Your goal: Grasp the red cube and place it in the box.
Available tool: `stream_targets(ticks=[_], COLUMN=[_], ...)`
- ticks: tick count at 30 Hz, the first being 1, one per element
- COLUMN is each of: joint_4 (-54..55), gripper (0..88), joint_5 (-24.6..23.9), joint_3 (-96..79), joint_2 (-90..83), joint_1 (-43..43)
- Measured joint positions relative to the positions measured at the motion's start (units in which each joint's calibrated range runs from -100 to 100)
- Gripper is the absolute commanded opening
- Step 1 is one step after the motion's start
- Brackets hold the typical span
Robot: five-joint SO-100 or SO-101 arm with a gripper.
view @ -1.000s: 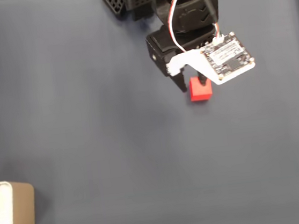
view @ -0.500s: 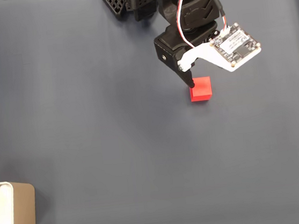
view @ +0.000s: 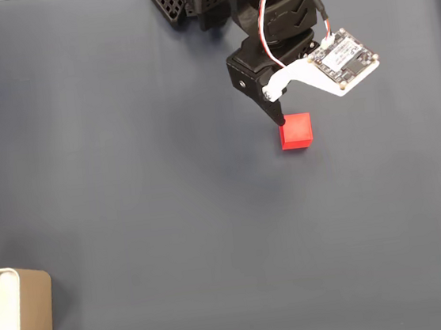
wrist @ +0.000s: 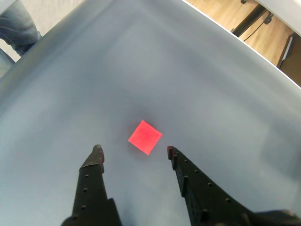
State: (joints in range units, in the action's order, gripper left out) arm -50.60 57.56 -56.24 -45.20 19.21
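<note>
The arm reaches in from twelve o'clock of the fixed view, and its gripper (wrist: 133, 150) hangs over the grey mat (view: 171, 218) with its two black fingers (wrist: 96, 155) spread well apart and nothing between them. In the wrist view the red cube (wrist: 145, 137) lies just beyond the fingertips, a little toward one o'clock from the gap, turned so that a corner points back at the gripper, and it touches neither finger. In the fixed view the same cube (view: 296, 132) rests on the mat right at the gripper's tip, about five o'clock from the arm's body. The box (view: 18, 310) stands far off at the mat's edge, near eight o'clock, well apart from everything else. To my eye the job here is the approach: push the fingers forward and down until the cube sits squarely between them, and twist the wrist a touch so the pads meet two flat faces and not the corners, or it may spin out on closing. Only then squeeze.
</note>
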Motion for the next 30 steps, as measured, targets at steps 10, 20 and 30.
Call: stream_targets(ticks=[10,20,30], joint_4=[3.0,8.4,12.6], gripper=[34.4,35.3,35.7], joint_5=[0.6,1.1,1.4], joint_3=[-3.9,-8.7,-10.5], joint_2=[0.0,0.1,3.0], joint_1=[-0.1,-0.1,-0.1])
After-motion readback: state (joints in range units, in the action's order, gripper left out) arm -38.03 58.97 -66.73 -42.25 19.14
